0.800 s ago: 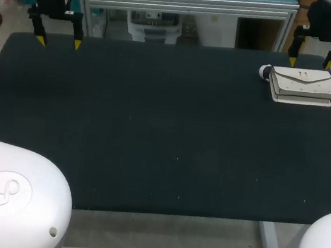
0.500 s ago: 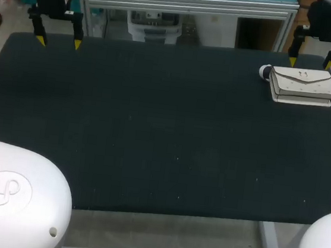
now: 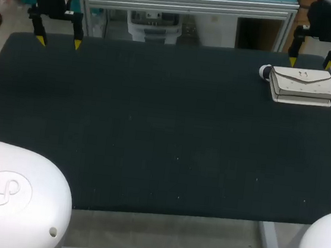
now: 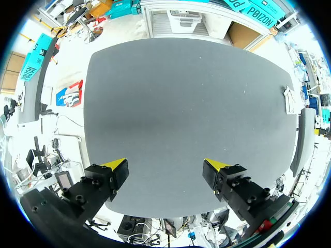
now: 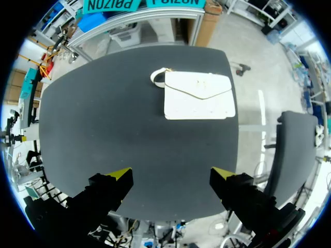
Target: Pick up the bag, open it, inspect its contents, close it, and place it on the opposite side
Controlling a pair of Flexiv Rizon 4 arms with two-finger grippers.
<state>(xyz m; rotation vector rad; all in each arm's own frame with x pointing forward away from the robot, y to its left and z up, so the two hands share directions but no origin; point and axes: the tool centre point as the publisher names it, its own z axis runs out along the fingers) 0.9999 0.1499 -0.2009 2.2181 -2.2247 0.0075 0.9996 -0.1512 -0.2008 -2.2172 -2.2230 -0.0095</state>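
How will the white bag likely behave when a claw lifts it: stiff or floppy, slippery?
The white bag lies flat with straight edges, so it probably holds its shape rather than sagging. Its smooth-looking surface may slip. The loop at one end would likely dangle.

The black table [image 3: 152,134] carries one white bag [image 3: 303,86] (far right corner).

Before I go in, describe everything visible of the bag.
The bag is a small off-white envelope-style handbag, leather-like, its pointed flap shut. A strap loop curls out at one end. It lies flat, flap up, at the far right corner of the table. Nothing touches it; the right gripper hangs clear of it, jaws open.
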